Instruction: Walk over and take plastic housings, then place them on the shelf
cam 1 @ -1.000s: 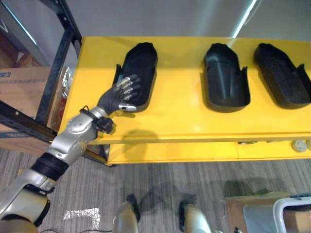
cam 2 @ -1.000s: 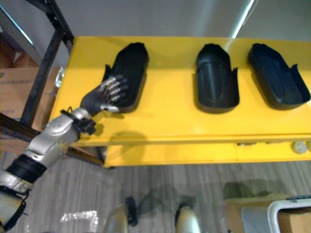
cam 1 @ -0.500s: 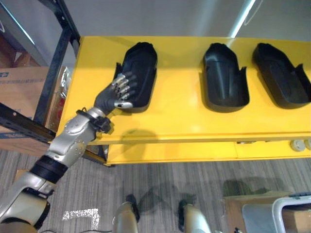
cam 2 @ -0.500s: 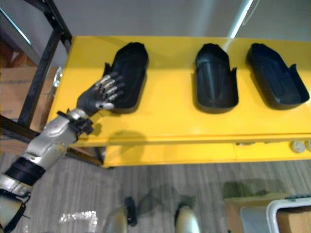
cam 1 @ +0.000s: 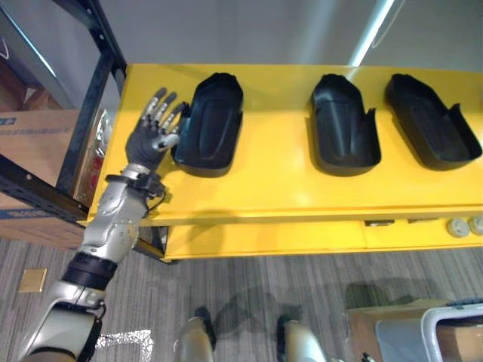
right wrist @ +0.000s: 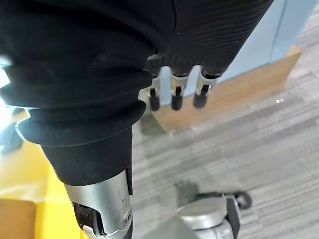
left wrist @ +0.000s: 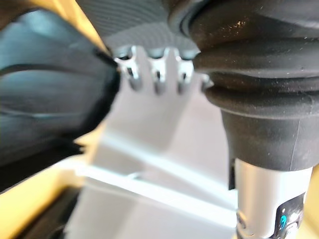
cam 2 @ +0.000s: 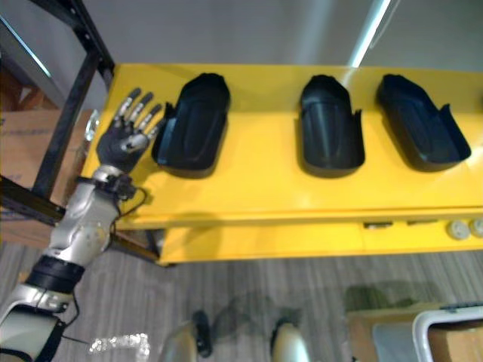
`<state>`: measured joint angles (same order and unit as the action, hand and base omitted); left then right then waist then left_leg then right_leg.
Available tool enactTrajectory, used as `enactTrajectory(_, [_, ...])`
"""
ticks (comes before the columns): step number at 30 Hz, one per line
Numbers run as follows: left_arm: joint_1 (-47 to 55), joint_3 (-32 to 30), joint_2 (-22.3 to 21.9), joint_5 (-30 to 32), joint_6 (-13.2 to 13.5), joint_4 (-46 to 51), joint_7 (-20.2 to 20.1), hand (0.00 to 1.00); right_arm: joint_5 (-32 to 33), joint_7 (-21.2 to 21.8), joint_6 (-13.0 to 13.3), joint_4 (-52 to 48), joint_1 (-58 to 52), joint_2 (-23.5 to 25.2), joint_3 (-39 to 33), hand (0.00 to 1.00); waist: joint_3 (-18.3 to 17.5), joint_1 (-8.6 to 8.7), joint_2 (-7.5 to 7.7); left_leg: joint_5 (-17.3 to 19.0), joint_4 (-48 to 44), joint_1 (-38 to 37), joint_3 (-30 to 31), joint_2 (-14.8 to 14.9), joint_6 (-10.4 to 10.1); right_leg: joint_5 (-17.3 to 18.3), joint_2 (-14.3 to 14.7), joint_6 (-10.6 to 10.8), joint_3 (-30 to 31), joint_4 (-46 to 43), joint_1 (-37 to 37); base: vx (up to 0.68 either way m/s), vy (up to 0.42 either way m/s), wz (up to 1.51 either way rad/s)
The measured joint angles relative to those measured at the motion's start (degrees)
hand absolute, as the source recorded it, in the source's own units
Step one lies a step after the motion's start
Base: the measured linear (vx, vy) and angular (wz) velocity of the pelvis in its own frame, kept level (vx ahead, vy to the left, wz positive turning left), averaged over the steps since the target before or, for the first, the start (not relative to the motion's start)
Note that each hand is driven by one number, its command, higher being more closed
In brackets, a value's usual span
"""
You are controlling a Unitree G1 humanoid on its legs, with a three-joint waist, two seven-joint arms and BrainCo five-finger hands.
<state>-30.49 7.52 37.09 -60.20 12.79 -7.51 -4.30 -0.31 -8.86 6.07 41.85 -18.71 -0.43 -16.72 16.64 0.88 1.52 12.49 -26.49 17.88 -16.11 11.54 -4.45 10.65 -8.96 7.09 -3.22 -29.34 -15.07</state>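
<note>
The leftmost plastic housing (cam 1: pixel 213 124) lay hollow side up near the bench's (cam 1: pixel 279 181) left end, with a second housing (cam 1: pixel 345 128) and a third housing (cam 1: pixel 432 121) further toward its right end. My left hand (cam 1: pixel 145 139) hovered just beside the leftmost one, fingers spread and empty. Closing from there, I judged, might shove it sideways rather than catch its rim.

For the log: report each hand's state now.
Left hand: open, fingers straight, beside the leftmost housing, holding nothing.
Right hand: open, fingers relaxed, holding nothing.
</note>
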Motion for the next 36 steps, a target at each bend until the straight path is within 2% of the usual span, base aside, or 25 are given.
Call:
enactTrajectory(2, [2.15,-2.14,-1.11,2.74,1.42,1.00,2.22,0.00,-0.01,-0.01,-0.12,0.07,-0.13,0.00,-0.04,0.00,-1.51,0.05,-0.05,-0.19,0.02,-0.03,0.08,-0.12,0.10,0.12,-0.01,-0.18,-0.01,0.34,0.01,0.05,-0.001,0.03])
enactTrajectory(5, [7.20,-8.45,-5.81,6.88,2.43,4.20,5.65,0.00,0.00,0.00,-0.08,-0.04,0.04,0.07,-0.03,0.00,-3.24,0.04,-0.33,-0.27,0.14,-1.32,-0.04,-0.40,0.07,0.20,-0.09,-0.25,-0.01,0.96,1.42,0.06,0.010,0.02])
enactTrajectory(6, [9.90,-10.70,-7.15,11.25,3.86,7.16,7.77,0.00,0.03,0.00,-0.02,0.01,0.06,0.12,-0.03,0.00,-3.40,0.08,-0.32,-0.27,0.47,-2.00,-0.06,-0.59,0.06,0.31,-0.16,-0.44,-0.03,1.06,2.03,0.05,0.009,0.05])
enactTrajectory(9, [15.68,-14.69,-10.97,20.59,6.87,15.60,10.91,0.00,0.02,0.01,-0.01,0.41,0.06,0.16,-0.18,0.00,-4.13,-0.13,-0.45,-0.24,0.62,-2.02,0.20,-0.91,0.03,0.86,-0.12,-1.21,-0.13,2.07,2.83,0.00,-0.013,0.06])
enactTrajectory(12, [21.49,-15.34,-15.71,29.28,8.70,21.65,13.01,0.00,0.00,0.03,0.19,2.22,0.56,0.16,-0.77,0.00,-4.96,-0.08,-0.96,-0.24,1.15,-3.18,0.38,-1.25,0.03,1.03,-0.15,-1.11,-0.18,3.91,4.67,0.00,0.000,0.00])
enactTrajectory(16, [29.59,-14.99,-21.64,35.98,9.66,26.33,13.42,0.00,0.00,0.04,0.21,6.42,1.76,0.49,-2.98,0.00,-7.30,0.07,-1.95,-0.89,3.12,-4.88,0.70,-2.26,-0.34,1.14,-0.22,-0.98,-0.17,7.46,7.31,-0.01,-0.002,0.03])
enactTrajectory(19, [33.20,-13.39,-24.70,39.13,9.89,27.01,14.38,0.00,0.01,0.06,0.21,9.07,3.09,0.53,-4.38,0.00,-8.20,0.12,-2.54,-2.64,5.36,-5.59,1.49,-2.85,-0.45,1.09,-0.18,-0.90,-1.05,9.38,8.66,-0.02,-0.038,0.16])
enactTrajectory(22, [37.79,-12.66,-27.55,43.14,9.90,27.42,14.87,0.00,0.01,0.05,0.38,10.55,4.08,0.43,-4.63,0.00,-8.80,0.21,-2.28,-3.92,7.74,-7.09,1.52,-3.07,-0.78,1.08,-0.05,-0.87,-1.25,10.60,9.58,-0.02,-0.055,0.07])
enactTrajectory(25, [40.22,-12.61,-28.90,43.13,9.89,27.38,14.99,0.00,0.01,0.05,0.37,11.64,4.35,0.25,-4.64,0.00,-9.12,0.09,-2.11,-4.98,9.56,-8.08,1.53,-3.17,-1.14,1.00,0.16,-0.78,-1.50,11.46,10.34,0.00,-0.055,0.04])
enactTrajectory(31, [40.75,-12.95,-29.04,45.50,9.11,24.80,15.07,0.00,-0.05,0.08,0.33,12.99,5.15,0.05,-4.61,0.00,-9.38,0.24,-1.79,-5.54,11.37,-9.48,1.29,-3.29,-1.39,0.73,0.34,-0.74,-1.37,12.22,11.27,0.02,-0.017,-0.02])
enactTrajectory(36, [38.11,-13.72,-28.39,48.32,7.18,17.83,15.89,0.00,-0.04,0.09,0.34,12.97,5.78,0.05,-4.51,0.00,-9.44,1.38,-1.56,-5.88,13.02,-9.67,-0.49,-3.39,-1.44,0.25,0.38,-0.86,0.19,12.60,9.76,0.02,0.004,-0.14])
